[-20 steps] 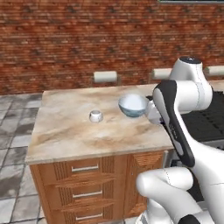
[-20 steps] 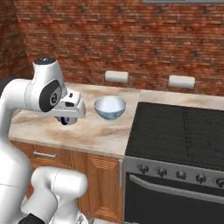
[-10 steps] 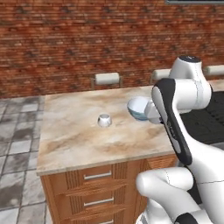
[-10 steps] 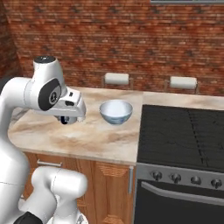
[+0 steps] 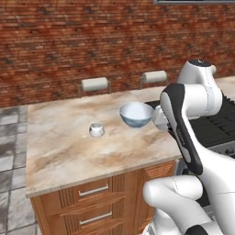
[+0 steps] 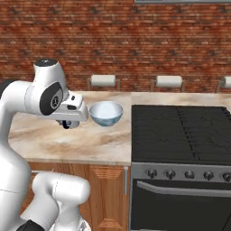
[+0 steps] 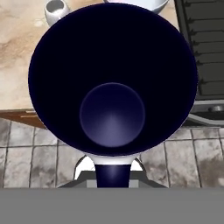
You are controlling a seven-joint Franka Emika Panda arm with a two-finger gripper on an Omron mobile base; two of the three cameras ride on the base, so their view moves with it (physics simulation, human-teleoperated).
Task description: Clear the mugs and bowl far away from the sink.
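Tool holds the navy mug tight above the counter's front edge near the bowl; mug looks hard, smooth, breakable, best held by its handle.

Even, soft rendered light (faint shadows), slightly blurry.

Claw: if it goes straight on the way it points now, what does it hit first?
Judging by the hand view, the claw holds the navy mug and looks down past the counter edge. Behind the mug lies tiled floor, so probably the floor, though depth is unclear.
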